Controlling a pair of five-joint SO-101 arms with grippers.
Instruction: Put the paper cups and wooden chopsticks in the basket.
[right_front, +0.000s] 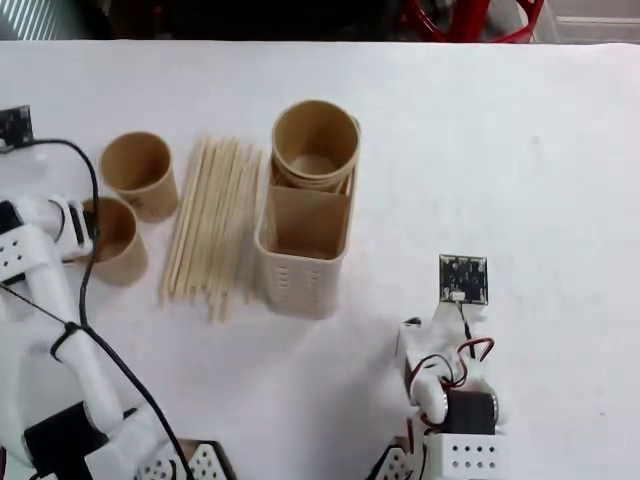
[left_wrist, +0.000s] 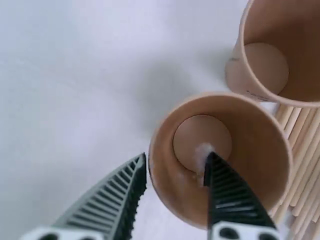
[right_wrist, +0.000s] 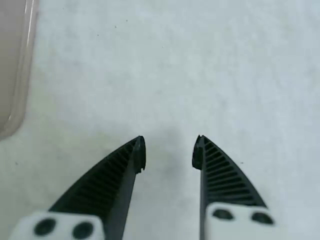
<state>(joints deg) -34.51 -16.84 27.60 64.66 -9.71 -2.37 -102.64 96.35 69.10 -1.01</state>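
**Left gripper astride the cup wall, pinch not yet made**

My left gripper (left_wrist: 175, 159) stands partly open, with one finger inside the near paper cup (left_wrist: 195, 137) and the other outside it. The wall lies between the pads and is not clamped. This cup stands upright toward the left side of the table (right_front: 520, 160). The second cup (right_front: 140, 172) is just beside it, nearer the far edge. The wooden chopsticks (right_front: 210, 228) lie in a loose bundle between these cups and the basket (right_front: 300, 265). The basket sits mid-table and already carries stacked cups (right_front: 315, 145) in its far compartment. My right gripper (right_wrist: 169, 150) hangs open over the table toward the near edge, holding nothing.

Handling, as I judge it:
- The cup is light and thin-walled, and it will crush under a hard squeeze. I would pinch the wall just under the rim, where it looks stiffest, and close only until it holds.
- The chopsticks are stiff, light and smooth, so they are likely to roll and scatter. I would take the bundle across its middle.
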